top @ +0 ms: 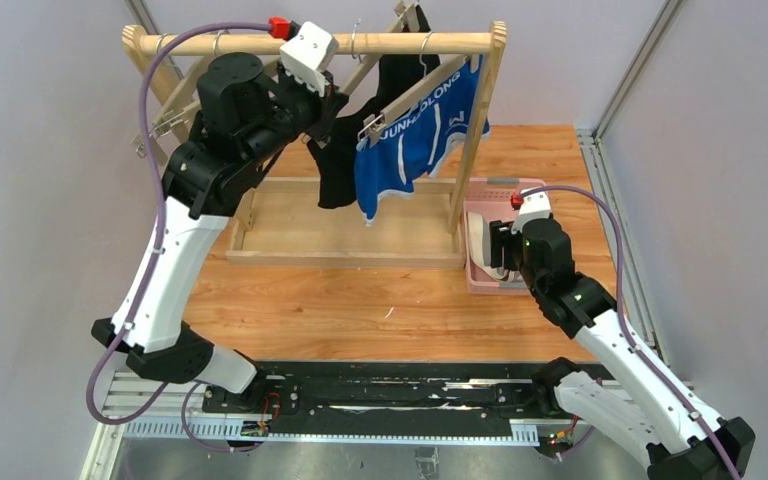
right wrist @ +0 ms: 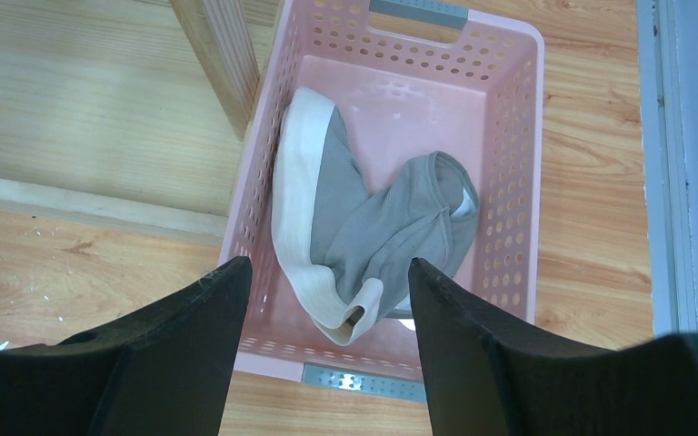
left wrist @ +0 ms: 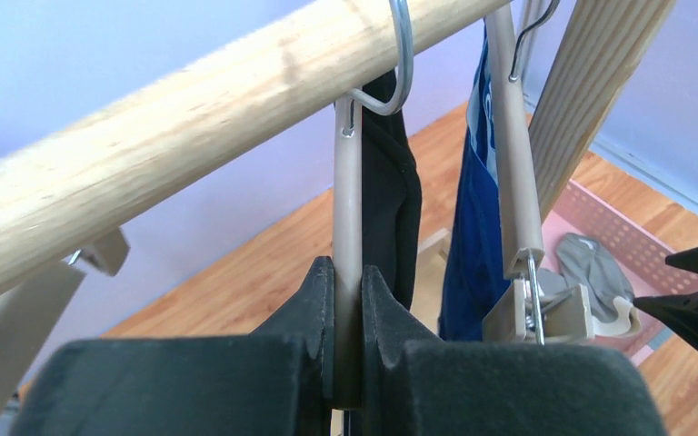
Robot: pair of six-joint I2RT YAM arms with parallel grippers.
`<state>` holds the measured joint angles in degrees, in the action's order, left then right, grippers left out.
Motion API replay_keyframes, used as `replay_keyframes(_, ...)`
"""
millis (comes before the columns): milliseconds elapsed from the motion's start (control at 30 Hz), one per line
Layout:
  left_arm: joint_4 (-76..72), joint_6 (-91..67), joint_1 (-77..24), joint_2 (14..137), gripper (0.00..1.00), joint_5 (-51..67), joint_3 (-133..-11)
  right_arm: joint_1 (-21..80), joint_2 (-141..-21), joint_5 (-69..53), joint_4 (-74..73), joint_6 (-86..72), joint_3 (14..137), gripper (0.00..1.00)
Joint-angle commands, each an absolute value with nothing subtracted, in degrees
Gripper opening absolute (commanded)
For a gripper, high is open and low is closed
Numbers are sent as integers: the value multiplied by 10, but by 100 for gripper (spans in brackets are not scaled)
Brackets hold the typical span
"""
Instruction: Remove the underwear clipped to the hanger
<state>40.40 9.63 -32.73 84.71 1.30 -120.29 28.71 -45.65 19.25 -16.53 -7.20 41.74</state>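
The black underwear (top: 340,150) hangs from a tan clip hanger (left wrist: 348,191) on the wooden rail (top: 360,43). My left gripper (left wrist: 348,282) is shut on that hanger's bar, next to the black cloth (left wrist: 393,200). The blue underwear (top: 415,145) with white lettering hangs clipped to a second hanger (left wrist: 513,154) to the right. The grey underwear (right wrist: 363,227) with a pale waistband lies in the pink basket (right wrist: 509,182). My right gripper (right wrist: 327,282) is open and empty above the basket's near end; it also shows in the top view (top: 495,245).
The wooden rack's base frame (top: 345,255) lies on the table, with its right post (top: 480,130) beside the pink basket (top: 485,285). Empty hangers (top: 175,110) hang at the rail's left end. Metal frame rails run along the table's right edge.
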Motion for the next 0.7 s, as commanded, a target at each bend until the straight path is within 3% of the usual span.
replay_keyframes(0,347,112,-331,807,0,-10,-1192,287,-454,185,-159,-66,408,66)
replay_keyframes(467,401,125,-331,741,0,-43,-1092,286,-461,181,-154,-63,412,66)
replay_keyframes(667,431,107,-331,681,0,-48,-994,286,-474,169,-145,-66,418,66)
